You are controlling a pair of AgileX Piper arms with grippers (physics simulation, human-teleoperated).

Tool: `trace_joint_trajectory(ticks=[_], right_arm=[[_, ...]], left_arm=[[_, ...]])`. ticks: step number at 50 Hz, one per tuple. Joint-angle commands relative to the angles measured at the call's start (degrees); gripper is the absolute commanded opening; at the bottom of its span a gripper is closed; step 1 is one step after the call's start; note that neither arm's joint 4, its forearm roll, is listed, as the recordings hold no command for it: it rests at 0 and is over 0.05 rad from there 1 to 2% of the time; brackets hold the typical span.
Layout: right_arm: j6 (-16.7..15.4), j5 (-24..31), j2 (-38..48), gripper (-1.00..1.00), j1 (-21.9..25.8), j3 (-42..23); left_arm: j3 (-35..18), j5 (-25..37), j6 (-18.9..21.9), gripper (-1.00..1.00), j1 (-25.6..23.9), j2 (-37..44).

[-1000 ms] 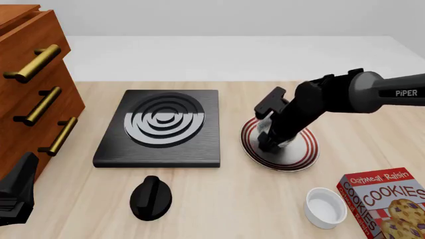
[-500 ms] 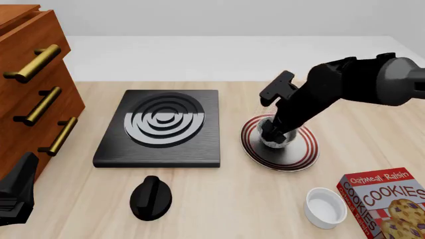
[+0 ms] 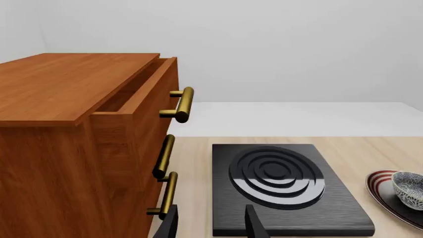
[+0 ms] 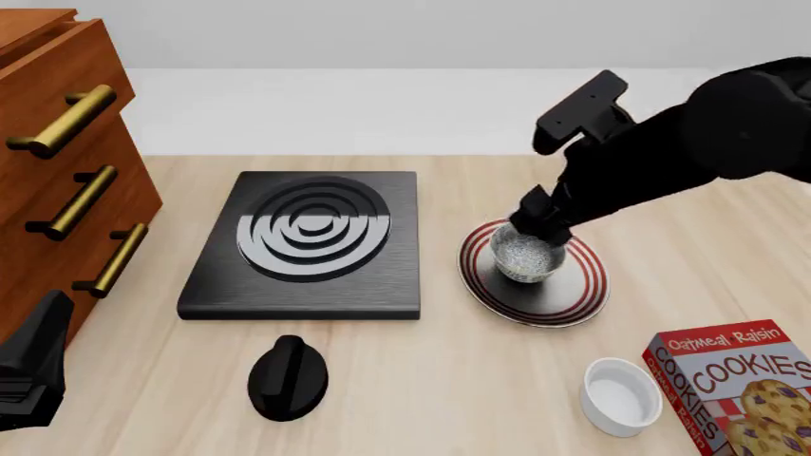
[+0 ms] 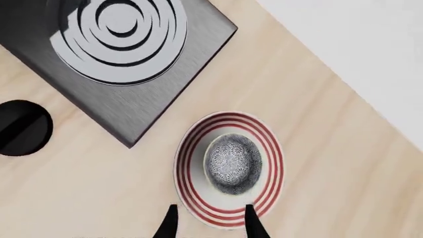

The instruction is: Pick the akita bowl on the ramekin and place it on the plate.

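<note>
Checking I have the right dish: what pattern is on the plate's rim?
Concentric red rings on the white plate; clearest in the right wrist view.

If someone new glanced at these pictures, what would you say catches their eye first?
Probably the speckled bowl sitting upright on the red-ringed plate, right of the black stove, with the right gripper open above it and clear of it. Next, the cookie box at the near right edge beside the white ramekin, and the wooden drawers with brass handles at far left.
</note>
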Motion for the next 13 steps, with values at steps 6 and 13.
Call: trace_joint_trajectory(ticks=[6, 13], right_arm=[[6.46, -4.05, -16.76, 1.00, 1.18, 10.64], [11.55, -4.10, -25.53, 1.00, 0.99, 13.98]], left_arm=[[0.00, 0.00, 0.00, 1.00, 0.00, 0.00], [0.00, 0.00, 0.00, 1.00, 0.00, 0.00]])
